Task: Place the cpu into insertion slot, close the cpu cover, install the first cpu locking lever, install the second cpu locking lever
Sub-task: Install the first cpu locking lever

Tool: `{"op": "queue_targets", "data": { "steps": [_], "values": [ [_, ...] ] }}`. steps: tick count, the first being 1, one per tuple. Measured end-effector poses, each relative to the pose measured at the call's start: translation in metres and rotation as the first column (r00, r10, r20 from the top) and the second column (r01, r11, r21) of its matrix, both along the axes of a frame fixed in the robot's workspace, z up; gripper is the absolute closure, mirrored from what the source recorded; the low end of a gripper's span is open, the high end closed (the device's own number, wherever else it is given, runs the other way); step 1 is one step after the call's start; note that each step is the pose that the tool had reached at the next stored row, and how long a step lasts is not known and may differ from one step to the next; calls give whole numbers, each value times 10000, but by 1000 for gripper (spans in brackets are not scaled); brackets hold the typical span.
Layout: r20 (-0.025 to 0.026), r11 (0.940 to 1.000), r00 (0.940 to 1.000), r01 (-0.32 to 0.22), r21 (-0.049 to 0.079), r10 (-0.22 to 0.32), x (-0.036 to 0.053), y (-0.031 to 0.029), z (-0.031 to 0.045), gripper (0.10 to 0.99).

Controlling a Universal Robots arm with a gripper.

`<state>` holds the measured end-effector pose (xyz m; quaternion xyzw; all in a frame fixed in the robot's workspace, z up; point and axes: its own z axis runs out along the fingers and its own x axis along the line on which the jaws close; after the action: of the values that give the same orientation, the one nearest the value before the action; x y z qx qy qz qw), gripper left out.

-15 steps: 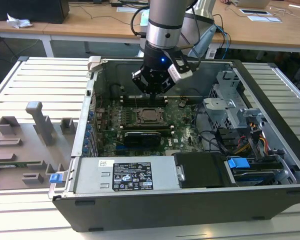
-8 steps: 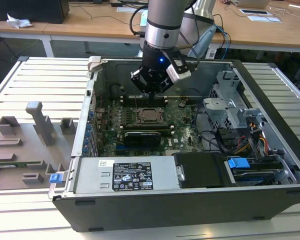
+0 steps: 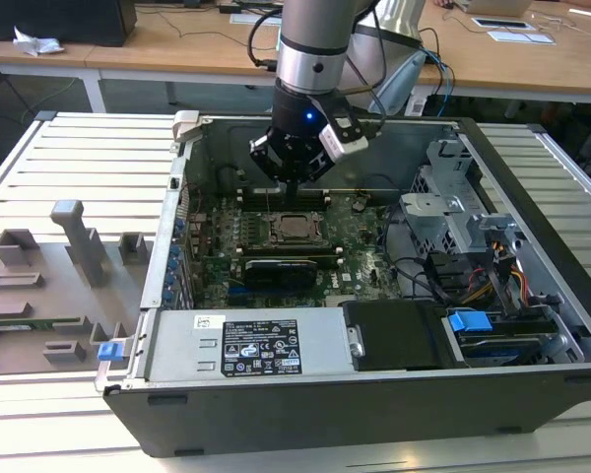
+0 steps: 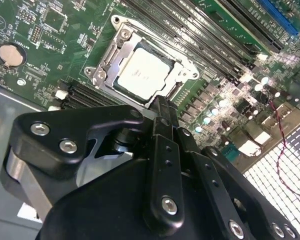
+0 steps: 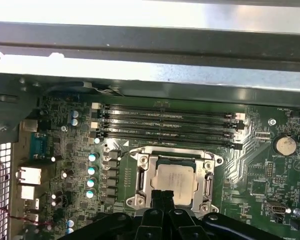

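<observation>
The gripper (image 4: 160, 102), fingers pressed together on nothing, hung with its tips over one edge of the cpu (image 4: 142, 72); whether they touched it could not be told. The chip lay flat in the insertion slot (image 5: 210, 161), with the cpu cover (image 5: 142, 177) down around it. Memory slots (image 5: 165, 122) ran between the socket and the case wall (image 5: 150, 45), and the room above the board stood open.

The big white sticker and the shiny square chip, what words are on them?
White sticker on the metal box: printed lines and symbols, too small to read.
cpu: faint marks, too blurred to read.
Green board: tiny white lettering, unreadable.
</observation>
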<state>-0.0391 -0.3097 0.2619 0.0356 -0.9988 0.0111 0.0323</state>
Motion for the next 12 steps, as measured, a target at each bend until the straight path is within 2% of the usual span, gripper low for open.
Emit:
{"op": "queue_targets", "data": {
  "steps": [2,7,12],
  "values": [
    [2,10000,10000,0,1,0,0,0,42,980],
    [1,10000,10000,2,0,-2,-5,0,45,980],
    [2,10000,10000,1,0,-1,-98,0,45,980]
  ]
}}
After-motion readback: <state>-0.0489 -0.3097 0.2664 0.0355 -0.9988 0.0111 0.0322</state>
